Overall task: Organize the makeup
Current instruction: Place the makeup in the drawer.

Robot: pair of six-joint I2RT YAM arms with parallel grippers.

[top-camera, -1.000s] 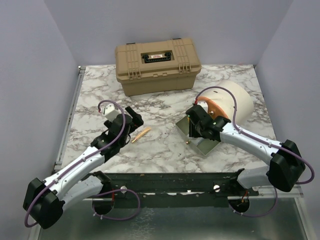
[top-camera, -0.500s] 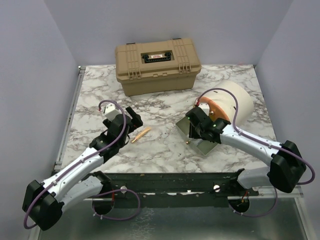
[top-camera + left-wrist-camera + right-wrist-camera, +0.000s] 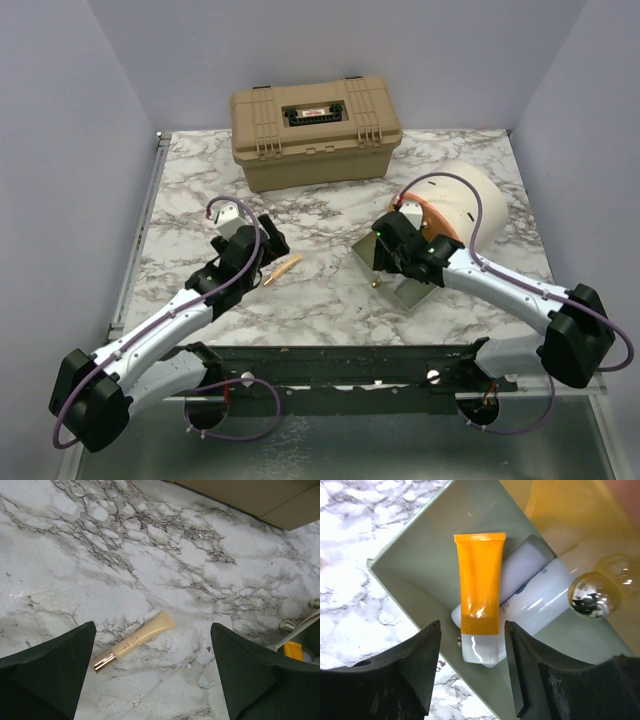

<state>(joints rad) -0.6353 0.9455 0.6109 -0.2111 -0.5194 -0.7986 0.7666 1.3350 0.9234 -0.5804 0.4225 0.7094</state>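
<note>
The left gripper [image 3: 268,234] hung spread wide over the marble desk [image 3: 60,555], a cream, gold-capped tube [image 3: 135,640] lying flat below its gap. The right gripper [image 3: 472,626], likewise parted, straddled the orange plastic tube [image 3: 480,580] in a grey-green tray [image 3: 420,565].

Your left tool [image 3: 152,627] and right tool [image 3: 472,625] have dark wedge fingers [image 3: 45,675]; the arms [image 3: 500,285] are white with black joints and purple cables [image 3: 440,177].

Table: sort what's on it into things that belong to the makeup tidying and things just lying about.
Belongs to the job: pale tube on the marble; orange tube; white tube under it; grey tray holding both.
Just lying about: tan case; round pouch.
</note>
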